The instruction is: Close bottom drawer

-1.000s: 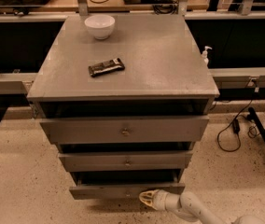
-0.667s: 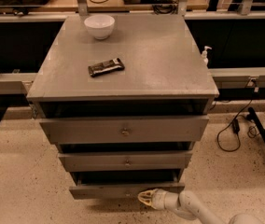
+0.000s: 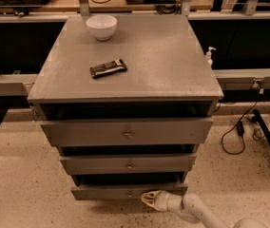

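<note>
floor (image 3: pixel 16 184) speckled beige | grey cabinet (image 3: pixel 163 65) centre | grey rail (image 3: pixel 249 76) behind | black cable (image 3: pixel 234 137) on floor, right | light warm, dim

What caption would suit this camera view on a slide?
Claw at the front of the open bottom drawer; bowl and snack bar above.

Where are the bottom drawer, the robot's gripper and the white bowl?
bottom drawer (image 3: pixel 101 193): camera view, left part of its grey front.
gripper (image 3: pixel 147 199): camera view, pale tip at the bottom drawer's front.
white bowl (image 3: pixel 101 27): camera view, its outer side.
</note>
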Controlling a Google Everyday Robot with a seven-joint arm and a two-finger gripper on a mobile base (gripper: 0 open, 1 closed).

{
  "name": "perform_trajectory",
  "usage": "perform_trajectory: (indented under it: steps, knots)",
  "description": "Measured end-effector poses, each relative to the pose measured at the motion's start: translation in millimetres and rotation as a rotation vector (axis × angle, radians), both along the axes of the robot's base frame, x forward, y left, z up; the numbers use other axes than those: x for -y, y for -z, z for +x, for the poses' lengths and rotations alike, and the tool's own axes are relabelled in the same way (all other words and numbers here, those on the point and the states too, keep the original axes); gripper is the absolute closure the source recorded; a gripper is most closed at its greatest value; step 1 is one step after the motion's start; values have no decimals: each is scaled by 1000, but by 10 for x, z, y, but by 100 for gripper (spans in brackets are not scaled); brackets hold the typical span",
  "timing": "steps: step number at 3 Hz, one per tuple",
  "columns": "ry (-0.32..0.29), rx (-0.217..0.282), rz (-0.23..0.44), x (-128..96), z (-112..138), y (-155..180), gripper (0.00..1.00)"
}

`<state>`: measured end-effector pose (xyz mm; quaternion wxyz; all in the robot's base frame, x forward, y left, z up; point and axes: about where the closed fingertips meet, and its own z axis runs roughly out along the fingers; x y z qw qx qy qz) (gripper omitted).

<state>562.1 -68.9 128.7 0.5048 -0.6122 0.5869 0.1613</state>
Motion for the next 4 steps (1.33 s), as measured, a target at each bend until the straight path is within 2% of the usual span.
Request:
perform_trajectory:
  steps: [2, 3, 4]
  knots:
    - [4, -1, 3, -20, 80, 32, 100]
    - [14, 11, 20, -72, 268, 28, 100]
    - [14, 11, 20, -77, 244, 28, 100]
